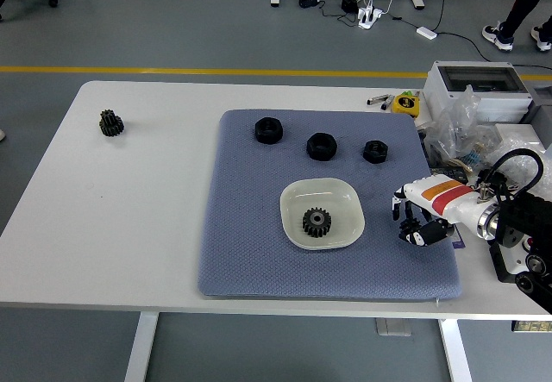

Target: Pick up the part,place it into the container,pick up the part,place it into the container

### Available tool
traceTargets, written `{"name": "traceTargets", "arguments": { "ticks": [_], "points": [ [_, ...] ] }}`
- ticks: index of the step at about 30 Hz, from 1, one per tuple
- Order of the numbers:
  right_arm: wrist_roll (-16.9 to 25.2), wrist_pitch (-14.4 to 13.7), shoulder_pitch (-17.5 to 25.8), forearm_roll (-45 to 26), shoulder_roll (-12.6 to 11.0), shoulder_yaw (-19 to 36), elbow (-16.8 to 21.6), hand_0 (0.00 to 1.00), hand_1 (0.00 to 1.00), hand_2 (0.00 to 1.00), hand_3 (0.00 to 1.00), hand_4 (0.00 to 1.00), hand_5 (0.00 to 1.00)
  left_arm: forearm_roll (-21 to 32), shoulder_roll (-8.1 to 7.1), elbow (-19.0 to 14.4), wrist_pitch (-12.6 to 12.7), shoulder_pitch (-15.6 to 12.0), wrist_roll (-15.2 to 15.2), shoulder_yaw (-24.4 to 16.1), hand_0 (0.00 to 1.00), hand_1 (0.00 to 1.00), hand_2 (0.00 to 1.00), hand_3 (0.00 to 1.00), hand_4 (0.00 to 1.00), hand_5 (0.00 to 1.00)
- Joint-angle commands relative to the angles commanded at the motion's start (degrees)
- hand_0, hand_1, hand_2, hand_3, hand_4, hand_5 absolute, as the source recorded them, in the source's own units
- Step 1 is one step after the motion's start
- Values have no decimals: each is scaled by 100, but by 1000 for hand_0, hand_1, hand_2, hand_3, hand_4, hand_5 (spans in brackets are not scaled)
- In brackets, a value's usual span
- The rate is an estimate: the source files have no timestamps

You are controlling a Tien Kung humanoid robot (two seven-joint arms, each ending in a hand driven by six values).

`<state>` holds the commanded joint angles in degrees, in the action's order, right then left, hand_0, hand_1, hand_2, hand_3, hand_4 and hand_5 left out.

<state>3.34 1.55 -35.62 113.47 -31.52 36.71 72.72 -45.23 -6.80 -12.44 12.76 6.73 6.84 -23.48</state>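
A shallow cream bowl [348, 199] sits on the blue-grey mat [250, 227] and holds a black gear [316, 222]. Three black nuts lie in a row at the mat's far side: a left nut [269, 130], a middle nut [322, 147] and a smaller right nut [374, 151]. Another black gear [110, 123] rests alone on the white table at the far left. My right hand [416, 218] hovers over the mat's right edge, right of the bowl, fingers loosely curled downward and holding a black gear. My left arm is out of view.
A grey box [477, 86], crumpled plastic bags [470, 136] and a yellow tape measure [405, 104] crowd the table's far right, just behind my right arm.
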Motion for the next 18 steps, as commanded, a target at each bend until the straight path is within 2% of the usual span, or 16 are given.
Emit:
{"name": "traceTargets", "arguments": {
  "ticks": [6,11,18],
  "points": [
    [-63,57,-298,83,37,-151,385,118,226,334,470,754,74,9,-8,1,3,3,-1,5,651,646,620,555,593,499],
    [-108,110,-679,82,180,-430,580,111,229,334,469,753,78,8,-14,2,5,-5,2,-2,650,646,620,555,593,499],
    [-147,209,-1422,85,643,-1149,442,110,229,334,469,753,78,1,-23,0,1,-29,16,-8,650,647,620,554,593,499]
  ]
}}
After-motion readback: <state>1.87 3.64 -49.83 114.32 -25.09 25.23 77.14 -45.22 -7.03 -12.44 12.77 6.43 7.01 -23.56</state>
